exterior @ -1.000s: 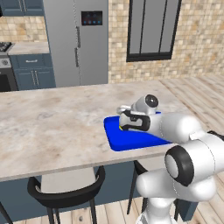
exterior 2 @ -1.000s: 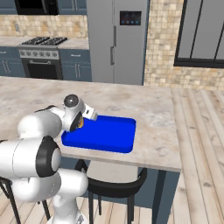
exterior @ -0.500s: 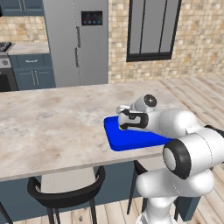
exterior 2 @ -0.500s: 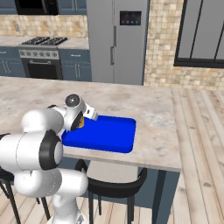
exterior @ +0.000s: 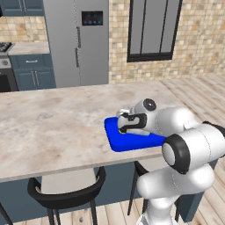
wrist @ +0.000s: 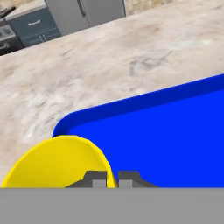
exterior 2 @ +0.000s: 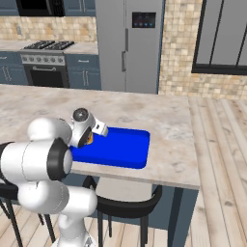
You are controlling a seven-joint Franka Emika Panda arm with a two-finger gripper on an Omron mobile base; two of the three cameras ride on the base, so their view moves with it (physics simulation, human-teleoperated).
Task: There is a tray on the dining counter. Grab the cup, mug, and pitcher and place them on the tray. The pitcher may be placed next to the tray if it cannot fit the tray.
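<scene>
Marbled bench (exterior: pixel 52 127) carries the tray (wrist: pixel 175 135). Pincer (wrist: pixel 112 177) is pinched on the cup (wrist: pixel 57 164) rim over the tray's 10 o'clock corner; the cup looks light, rigid, probably slick.

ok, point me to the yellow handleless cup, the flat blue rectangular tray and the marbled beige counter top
yellow handleless cup (wrist: pixel 59 162): hand view, inside of its bowl.
flat blue rectangular tray (exterior 2: pixel 123 148): right base view, bare floor near its middle.
marbled beige counter top (exterior: pixel 52 127): left base view, bare stone left of the tray.
</scene>
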